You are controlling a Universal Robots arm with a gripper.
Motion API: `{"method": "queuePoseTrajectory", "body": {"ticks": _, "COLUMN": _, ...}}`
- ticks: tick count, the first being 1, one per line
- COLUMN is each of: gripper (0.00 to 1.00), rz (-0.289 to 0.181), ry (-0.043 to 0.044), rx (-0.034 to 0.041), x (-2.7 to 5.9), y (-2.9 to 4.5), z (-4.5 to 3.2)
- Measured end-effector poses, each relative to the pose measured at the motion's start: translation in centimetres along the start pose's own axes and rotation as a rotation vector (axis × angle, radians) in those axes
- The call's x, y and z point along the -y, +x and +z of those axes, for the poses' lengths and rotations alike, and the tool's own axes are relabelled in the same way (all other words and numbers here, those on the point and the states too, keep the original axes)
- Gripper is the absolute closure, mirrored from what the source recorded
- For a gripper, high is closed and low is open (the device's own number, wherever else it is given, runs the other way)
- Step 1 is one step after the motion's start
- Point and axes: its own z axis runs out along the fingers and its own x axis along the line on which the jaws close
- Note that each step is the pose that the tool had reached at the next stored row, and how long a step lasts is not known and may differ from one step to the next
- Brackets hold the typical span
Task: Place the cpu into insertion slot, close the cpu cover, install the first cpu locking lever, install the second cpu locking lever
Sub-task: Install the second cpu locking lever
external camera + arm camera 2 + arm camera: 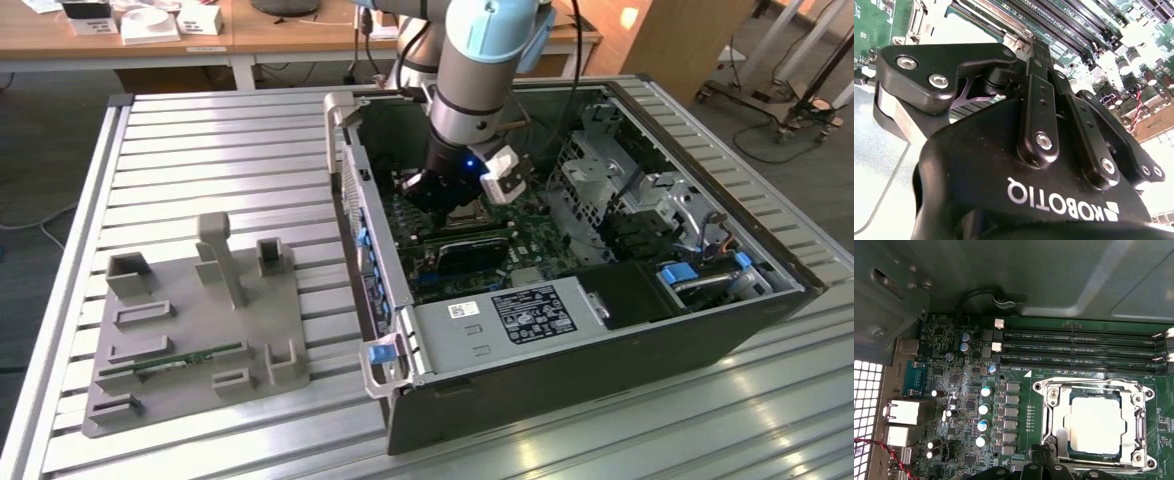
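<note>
Black gripper [1031, 47] body fills your second wrist view, linkage bars and screws up close, tips down at the socket edge. The fingers are pressed together. In the first wrist view the gripper [1041, 460] tips sit just at the near edge of the insertion slot [1049, 440]. The cpu [1096, 425] lies flat inside it, silvery top up. The cpu cover [1136, 425] frames the chip, down over the slot. Beyond that you see the long black memory slots [1079, 347], then the green motherboard [959, 405] with round capacitors [983, 409], then the grey case wall [1054, 275]. In the exterior view the arm [483, 70] reaches down into the open computer case [574, 390] on a slatted metal table [214, 150]. A grey parts fixture [200, 320] stands well apart, toward the exterior view's left.
</note>
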Motion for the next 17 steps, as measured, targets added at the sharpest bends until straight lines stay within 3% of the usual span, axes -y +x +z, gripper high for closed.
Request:
{"method": "queuePoseTrajectory", "body": {"ticks": 9, "gripper": 0.90, "rz": 0.000, "ry": -0.0242, "rx": 0.0009, "x": 0.05, "y": 0.02, "z": 0.31}}
{"method": "queuePoseTrajectory", "body": {"ticks": 17, "gripper": 0.90, "rz": 0.000, "ry": -0.0256, "rx": 0.0000, "x": 0.26, "y": 0.07, "z": 0.58}}
